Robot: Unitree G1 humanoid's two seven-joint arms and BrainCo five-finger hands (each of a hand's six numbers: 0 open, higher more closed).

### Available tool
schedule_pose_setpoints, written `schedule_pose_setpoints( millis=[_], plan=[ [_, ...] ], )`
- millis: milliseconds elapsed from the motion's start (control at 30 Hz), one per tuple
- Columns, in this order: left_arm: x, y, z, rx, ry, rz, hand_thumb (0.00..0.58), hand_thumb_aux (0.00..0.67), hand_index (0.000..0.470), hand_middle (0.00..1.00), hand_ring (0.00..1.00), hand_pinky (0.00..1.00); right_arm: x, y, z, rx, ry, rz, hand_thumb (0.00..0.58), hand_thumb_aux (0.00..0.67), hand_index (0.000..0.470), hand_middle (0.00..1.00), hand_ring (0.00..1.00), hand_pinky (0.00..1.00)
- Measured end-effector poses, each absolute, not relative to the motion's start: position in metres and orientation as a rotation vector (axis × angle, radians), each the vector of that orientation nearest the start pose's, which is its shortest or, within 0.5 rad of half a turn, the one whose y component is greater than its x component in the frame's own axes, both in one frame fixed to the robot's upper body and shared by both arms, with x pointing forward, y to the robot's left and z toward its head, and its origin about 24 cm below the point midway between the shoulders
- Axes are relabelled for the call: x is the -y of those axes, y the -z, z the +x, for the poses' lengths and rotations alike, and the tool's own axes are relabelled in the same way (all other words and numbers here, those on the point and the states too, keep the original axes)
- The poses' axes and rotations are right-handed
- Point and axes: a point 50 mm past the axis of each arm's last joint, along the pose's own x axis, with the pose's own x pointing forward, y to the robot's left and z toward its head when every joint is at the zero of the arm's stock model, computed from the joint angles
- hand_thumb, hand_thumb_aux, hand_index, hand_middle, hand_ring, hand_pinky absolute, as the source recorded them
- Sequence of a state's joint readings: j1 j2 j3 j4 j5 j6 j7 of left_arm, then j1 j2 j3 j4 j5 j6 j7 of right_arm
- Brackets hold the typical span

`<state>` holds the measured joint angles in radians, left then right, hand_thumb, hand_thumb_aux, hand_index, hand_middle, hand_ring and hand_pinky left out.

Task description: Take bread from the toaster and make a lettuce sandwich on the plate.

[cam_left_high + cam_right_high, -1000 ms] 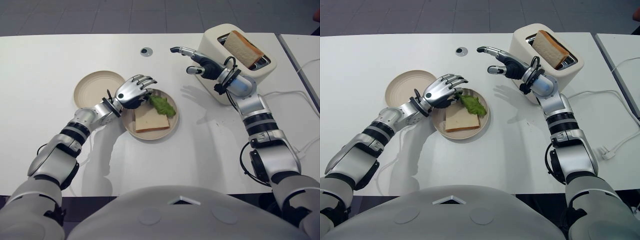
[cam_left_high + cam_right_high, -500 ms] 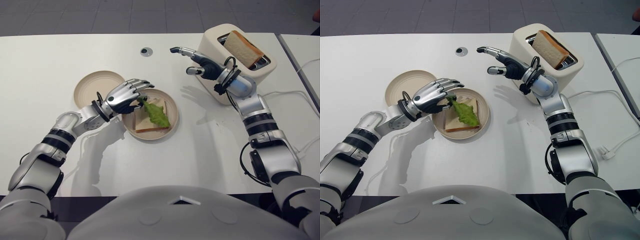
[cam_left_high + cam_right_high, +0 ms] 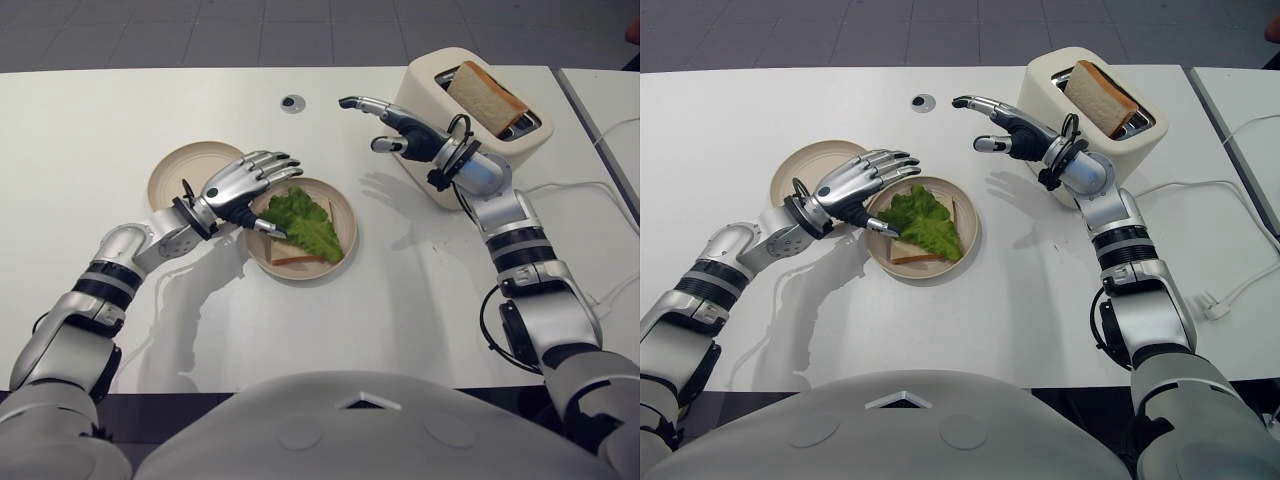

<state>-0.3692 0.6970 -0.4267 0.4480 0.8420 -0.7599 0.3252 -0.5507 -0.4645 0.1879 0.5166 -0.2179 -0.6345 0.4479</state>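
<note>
Lettuce (image 3: 305, 222) lies spread on the bottom slice (image 3: 283, 256), both on the plate (image 3: 349, 226). The leaf covers most of the bread; one near corner and an edge show.

Left hand (image 3: 236, 187) hovers over the plate's left rim, fingers spread and loose, holding nothing. Its thumb tip is close to the leaf; whether they touch is unclear. A spare dish (image 3: 180, 172) sits just left of the plate and behind it, partly under that hand.

Right hand (image 3: 397, 128) hangs in the air right of the plate and beyond it, fingers extended, empty. The toaster (image 3: 500, 155) stands farther right of the plate on the table (image 3: 80, 150). The top slice (image 3: 486, 97) leans in its slot, upper part well clear.

Judged remaining: top slice onto the lettuce.

Handling notes, as judgement:
- Top slice: light, fairly stiff if toasted, crust firmer than the middle, crumbly under a hard squeeze. Best hold looks like a pinch across the two flat faces on the exposed upper part, near the crust, then a lift along the slot's line so it does not jam.
- Toaster: light enough that a sideways pull may drag it.
- Lettuce: limp, thin, likely slick. It will slide or bunch if the top slice is dragged across the plate, so set the slice down flat from above.
</note>
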Motion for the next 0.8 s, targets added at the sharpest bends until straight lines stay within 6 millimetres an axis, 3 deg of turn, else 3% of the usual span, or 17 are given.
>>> schedule_pose_setpoints(
  millis=[133,233,367,500,633,667,700,733,767,800],
  plan=[
    [-0.178,-0.071,0.272,0.712,0.61,1.255,0.0,0.0,0.0,0.06,0.06,0.06,0.175,-0.153,0.324,0.583,-0.564,-0.889,0.0,0.0,0.0,0.0,0.0,0.0],
    [-0.178,-0.082,0.27,0.761,0.577,1.214,0.0,0.0,0.0,0.06,0.06,0.06,0.224,-0.203,0.315,0.654,-0.333,-1.172,0.0,0.0,0.0,0.0,0.0,0.0],
    [-0.177,-0.08,0.268,0.757,0.594,1.211,0.0,0.0,0.0,0.06,0.06,0.06,0.26,-0.226,0.308,0.585,-0.178,-1.369,0.0,0.0,0.0,0.0,0.0,0.0],
    [-0.178,-0.076,0.268,0.728,0.606,1.216,0.0,0.0,0.0,0.05,0.05,0.05,0.308,-0.218,0.309,0.306,-0.061,-1.534,0.0,0.0,0.0,0.0,0.0,0.0],
    [-0.178,-0.075,0.269,0.721,0.608,1.22,0.0,0.0,0.0,0.05,0.05,0.05,0.312,-0.182,0.312,0.097,-0.198,-1.567,0.0,0.0,0.0,0.0,0.0,0.0],
    [-0.178,-0.075,0.269,0.72,0.607,1.221,0.0,0.0,0.0,0.05,0.05,0.05,0.311,-0.177,0.312,0.076,-0.222,-1.568,0.209,0.134,0.094,0.0,0.0,0.0],
    [-0.178,-0.075,0.269,0.719,0.606,1.221,0.0,0.0,0.0,0.05,0.05,0.05,0.308,-0.17,0.313,0.053,-0.259,-1.566,0.46,0.365,0.256,0.03,0.03,0.03],
    [-0.178,-0.075,0.269,0.719,0.606,1.221,0.0,0.0,0.0,0.05,0.05,0.05,0.306,-0.168,0.313,0.045,-0.276,-1.567,0.506,0.431,0.302,0.07,0.07,0.07],
    [-0.178,-0.075,0.269,0.719,0.606,1.221,0.0,0.0,0.0,0.05,0.05,0.05,0.303,-0.167,0.313,0.061,-0.292,-1.55,0.579,0.649,0.455,0.18,0.18,0.18],
    [-0.177,-0.075,0.269,0.72,0.606,1.22,0.0,0.0,0.0,0.05,0.05,0.05,0.3,-0.17,0.314,0.081,-0.29,-1.546,0.58,0.67,0.47,0.39,0.39,0.39]
  ],
)
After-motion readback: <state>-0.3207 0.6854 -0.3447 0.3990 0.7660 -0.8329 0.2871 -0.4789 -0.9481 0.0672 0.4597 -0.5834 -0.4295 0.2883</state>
